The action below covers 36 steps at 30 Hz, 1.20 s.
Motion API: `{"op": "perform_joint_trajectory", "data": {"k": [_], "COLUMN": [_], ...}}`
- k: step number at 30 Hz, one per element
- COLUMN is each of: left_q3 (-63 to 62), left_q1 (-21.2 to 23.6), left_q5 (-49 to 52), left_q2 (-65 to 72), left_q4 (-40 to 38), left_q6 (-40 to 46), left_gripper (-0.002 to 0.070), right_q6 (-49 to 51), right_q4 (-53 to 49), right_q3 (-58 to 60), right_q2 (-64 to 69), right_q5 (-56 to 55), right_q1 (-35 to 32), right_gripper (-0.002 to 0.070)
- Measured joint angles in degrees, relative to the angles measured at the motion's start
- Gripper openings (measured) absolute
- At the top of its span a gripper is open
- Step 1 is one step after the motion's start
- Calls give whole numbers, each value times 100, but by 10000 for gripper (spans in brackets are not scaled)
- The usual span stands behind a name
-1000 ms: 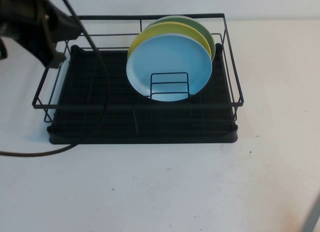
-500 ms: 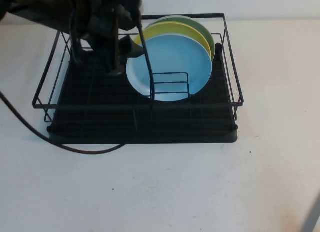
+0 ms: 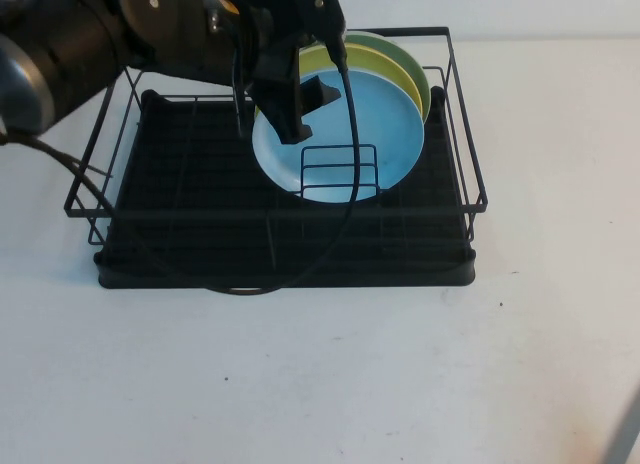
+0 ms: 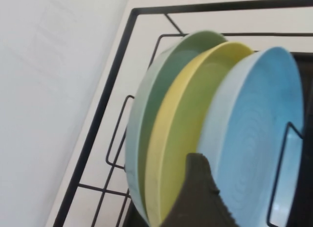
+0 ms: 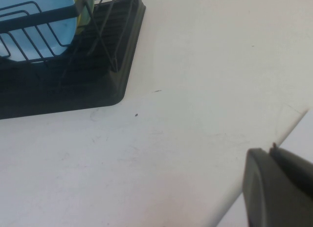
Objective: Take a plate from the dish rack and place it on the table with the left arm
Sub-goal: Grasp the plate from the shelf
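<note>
I found the round light blue plate [image 3: 345,129] upright in the black wire dish rack [image 3: 280,219], frontmost, touching a yellow plate [image 3: 400,69]. The left gripper [image 3: 300,109] hovered at its upper left rim, fingers spread, gripping nothing. The right gripper [image 5: 279,188] sat parked apart, closed. Risk: pinching both plates together.

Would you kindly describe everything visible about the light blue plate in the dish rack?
The light blue plate is round, smooth and plain, with a shallow raised rim. It stands on edge in the dish rack, frontmost, before the yellow plate, behind the small wire holder. The left gripper hovers open at its upper left rim. The right gripper is parked apart.
</note>
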Motion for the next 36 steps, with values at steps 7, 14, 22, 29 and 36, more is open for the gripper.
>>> {"op": "perform_joint_trajectory", "data": {"k": [7,14,22,29,36], "left_q3": [0,0,-9,-9,-9], "left_q1": [-5,-13,-13,-13,-13], "left_q5": [-299,-616,-939,-1112,-1191], "left_q2": [330,503,728,846,846], "left_q4": [-25,-38,-50,-78,-114], "left_q6": [11,11,11,19,19], "left_gripper": [382,370,370,318,62], "right_q6": [0,0,0,0,0], "right_q4": [0,0,0,0,0], "right_q3": [0,0,0,0,0], "right_q2": [0,0,0,0,0], "right_q5": [0,0,0,0,0], "right_q1": [0,0,0,0,0], "right_gripper": [-20,-20,-20,-20,-20]}}
